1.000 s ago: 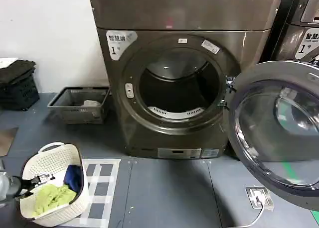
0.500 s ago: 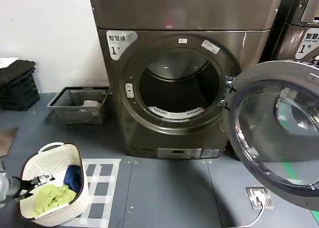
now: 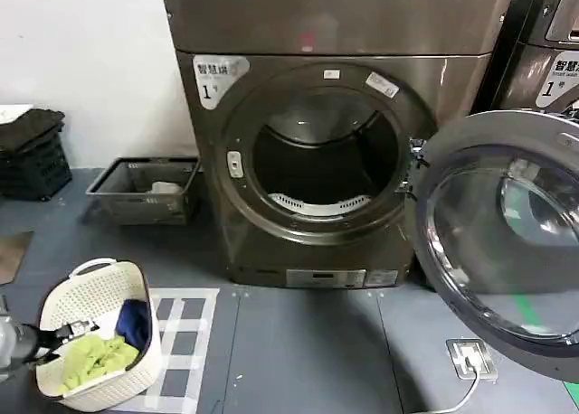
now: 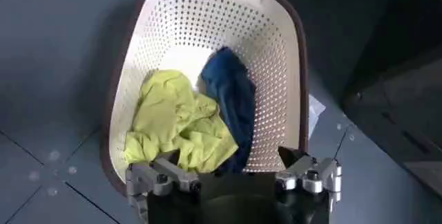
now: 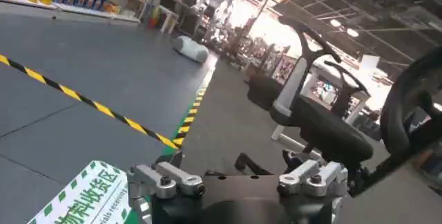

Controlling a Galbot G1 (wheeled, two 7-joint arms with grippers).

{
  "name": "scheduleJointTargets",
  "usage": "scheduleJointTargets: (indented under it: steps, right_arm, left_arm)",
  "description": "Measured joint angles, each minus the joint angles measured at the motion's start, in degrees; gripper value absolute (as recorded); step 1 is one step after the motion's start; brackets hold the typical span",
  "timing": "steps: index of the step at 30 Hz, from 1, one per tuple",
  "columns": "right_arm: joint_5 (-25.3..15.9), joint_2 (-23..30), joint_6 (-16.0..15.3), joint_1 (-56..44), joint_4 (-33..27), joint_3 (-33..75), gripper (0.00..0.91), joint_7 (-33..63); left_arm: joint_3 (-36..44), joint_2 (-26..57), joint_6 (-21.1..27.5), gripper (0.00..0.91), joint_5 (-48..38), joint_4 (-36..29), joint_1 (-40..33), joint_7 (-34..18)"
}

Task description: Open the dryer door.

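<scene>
Door: round porthole, broad chrome ring about dark tinted glass. It is swung fully out to the right of the dryer and held at hinges on the right side of the drum opening. The drum is exposed and appears empty. The task is judged complete or all but complete.

Handling: the door is judged heavy and rigid, turning only on its hinge. The chrome is likely slippery and the glass breakable. The free rim, far from the hinge, is judged the best hold, since a push there gives most leverage; the glass is best left untouched.

Left gripper: low on the robot's left, above a white basket on the floor, which holds a yellow-green cloth and a blue cloth. The fingers are spread wide and hold nothing. It is well apart from the door, with the dryer front between.

Right gripper: fingers wide, nothing held. It is turned toward open floor with a striped line and an office chair. Its place relative to the door cannot be told.
</scene>
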Motion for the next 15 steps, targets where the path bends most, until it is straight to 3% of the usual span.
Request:
scheduleJointTargets:
  steps: [15]
  right_arm:
    - [-0.2,-0.1,-0.1,0.0,-0.4,0.0,0.907,0.0]
  left_arm:
    - [-0.1,0.1,0.0,0.907,0.1,0.2,0.1,0.1]
